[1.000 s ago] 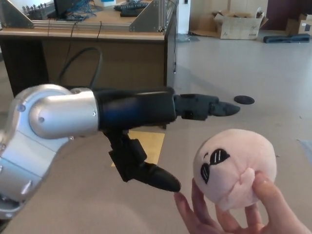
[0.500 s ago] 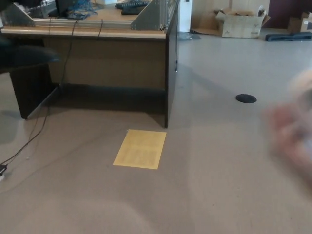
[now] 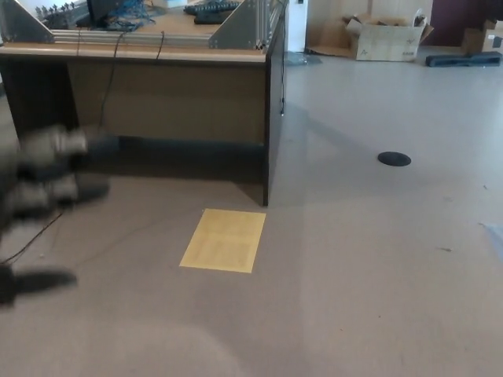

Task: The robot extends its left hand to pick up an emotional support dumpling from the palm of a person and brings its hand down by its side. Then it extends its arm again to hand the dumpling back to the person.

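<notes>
Gone from the right edge since the earlier frame are the dumpling and the person's hand; neither shows now. At far left the left hand (image 3: 47, 188) is a smear, its fingers unreadable. Yellow sheet (image 3: 223, 240) lies beside the desk (image 3: 173, 102)

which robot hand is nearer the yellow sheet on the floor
Left. The blurred left robot hand shows at the picture's left edge, off to the left of the yellow sheet and apart from it. The right robot hand is not in view.
</notes>
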Controlling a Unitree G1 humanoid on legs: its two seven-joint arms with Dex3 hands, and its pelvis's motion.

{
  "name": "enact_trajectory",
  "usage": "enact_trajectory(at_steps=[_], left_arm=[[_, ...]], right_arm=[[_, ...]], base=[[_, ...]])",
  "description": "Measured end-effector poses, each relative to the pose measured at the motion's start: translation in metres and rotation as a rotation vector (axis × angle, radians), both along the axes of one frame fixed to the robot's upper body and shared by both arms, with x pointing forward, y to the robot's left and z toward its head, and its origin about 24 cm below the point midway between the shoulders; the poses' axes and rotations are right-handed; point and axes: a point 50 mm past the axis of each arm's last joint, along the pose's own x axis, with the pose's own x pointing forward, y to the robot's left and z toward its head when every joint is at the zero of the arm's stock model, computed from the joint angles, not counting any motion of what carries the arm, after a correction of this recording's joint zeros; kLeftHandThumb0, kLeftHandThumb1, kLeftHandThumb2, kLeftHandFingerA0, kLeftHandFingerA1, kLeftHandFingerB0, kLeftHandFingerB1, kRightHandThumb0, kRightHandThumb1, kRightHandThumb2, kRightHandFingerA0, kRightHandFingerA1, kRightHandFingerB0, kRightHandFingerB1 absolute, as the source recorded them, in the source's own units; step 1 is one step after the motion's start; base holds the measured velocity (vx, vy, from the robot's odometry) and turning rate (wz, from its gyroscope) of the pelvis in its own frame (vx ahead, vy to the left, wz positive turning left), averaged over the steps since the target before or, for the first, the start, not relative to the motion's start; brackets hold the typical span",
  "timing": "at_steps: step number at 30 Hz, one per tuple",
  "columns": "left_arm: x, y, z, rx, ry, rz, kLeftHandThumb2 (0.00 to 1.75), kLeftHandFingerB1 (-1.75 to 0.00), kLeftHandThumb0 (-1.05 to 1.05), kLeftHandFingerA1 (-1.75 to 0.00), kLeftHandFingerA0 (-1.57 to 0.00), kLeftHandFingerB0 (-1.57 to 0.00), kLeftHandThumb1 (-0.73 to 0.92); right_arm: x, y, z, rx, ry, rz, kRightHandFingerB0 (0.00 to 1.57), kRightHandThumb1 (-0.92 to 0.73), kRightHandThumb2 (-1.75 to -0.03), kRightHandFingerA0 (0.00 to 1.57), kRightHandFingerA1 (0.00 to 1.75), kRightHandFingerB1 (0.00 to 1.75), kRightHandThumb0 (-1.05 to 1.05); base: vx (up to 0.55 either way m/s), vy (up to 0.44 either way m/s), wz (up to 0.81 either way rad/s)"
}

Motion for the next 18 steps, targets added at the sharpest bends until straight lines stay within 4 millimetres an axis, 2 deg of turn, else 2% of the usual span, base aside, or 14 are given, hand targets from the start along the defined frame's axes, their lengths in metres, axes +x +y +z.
enact_trajectory(at_steps=[1, 2, 3, 4, 5, 11, 12, 13, 18], left_arm=[[0.000, 0.003, -0.010, -0.018, 0.028, 0.014, 0.65, -0.34, -0.59, -0.42, -0.22, -0.14, 0.42], [-0.001, 0.008, -0.034, -0.061, 0.092, 0.047, 0.65, -0.34, -0.59, -0.42, -0.22, -0.14, 0.42], [-0.002, 0.011, -0.045, -0.077, 0.120, 0.066, 0.65, -0.34, -0.59, -0.42, -0.22, -0.14, 0.42], [-0.004, 0.015, -0.063, -0.104, 0.167, 0.101, 0.88, -0.49, -0.27, -0.51, -0.13, -0.09, 0.30], [-0.006, 0.019, -0.076, -0.121, 0.200, 0.126, 0.56, -0.30, -0.50, -0.37, -0.33, -0.25, 0.52], [-0.024, 0.040, -0.149, -0.213, 0.381, 0.324, 0.56, -0.30, -0.50, -0.37, -0.36, -0.28, 0.53], [-0.026, 0.042, -0.156, -0.219, 0.395, 0.345, 0.56, -0.30, -0.52, -0.36, -0.35, -0.27, 0.52], [-0.029, 0.045, -0.164, -0.224, 0.414, 0.375, 0.69, -0.38, -0.60, -0.43, -0.30, -0.24, 0.44], [-0.046, 0.056, -0.195, -0.215, 0.478, 0.492, 0.71, -0.38, -0.59, -0.44, -0.32, -0.22, 0.43]], right_arm=[[0.000, 0.000, 0.000, 0.001, 0.000, 0.000, 0.67, -0.62, -0.59, 0.82, 0.52, 0.47, -0.27], [-0.001, 0.001, -0.001, 0.003, 0.002, 0.000, 0.67, -0.62, -0.59, 0.82, 0.52, 0.47, -0.27], [-0.001, 0.002, -0.001, 0.005, 0.002, 0.001, 0.67, -0.62, -0.59, 0.82, 0.52, 0.47, -0.27], [-0.001, 0.002, -0.002, 0.007, 0.004, 0.001, 0.65, -0.62, -0.59, 0.83, 0.56, 0.47, -0.27], [-0.001, 0.003, -0.002, 0.008, 0.004, 0.001, 0.64, -0.63, -0.59, 0.82, 0.56, 0.46, -0.28], [-0.002, 0.003, -0.003, 0.011, 0.007, -0.001, 0.63, -0.63, -0.59, 0.81, 0.54, 0.46, -0.29], [-0.003, 0.003, -0.003, 0.011, 0.007, -0.001, 0.63, -0.63, -0.59, 0.82, 0.54, 0.46, -0.28], [-0.003, 0.003, -0.004, 0.012, 0.008, -0.002, 0.62, -0.62, -0.59, 0.82, 0.54, 0.46, -0.27], [-0.011, 0.001, -0.010, 0.013, 0.026, -0.015, 0.64, -0.62, -0.59, 0.83, 0.56, 0.47, -0.28]], base=[[0.00, 0.000, 0.00], [0.00, 0.000, 0.00], [0.00, 0.000, 0.00], [0.00, 0.000, 0.00], [0.00, 0.000, 0.00], [0.00, 0.000, 0.00], [0.00, 0.000, 0.00], [0.00, 0.000, 0.00], [0.00, 0.000, 0.00]])
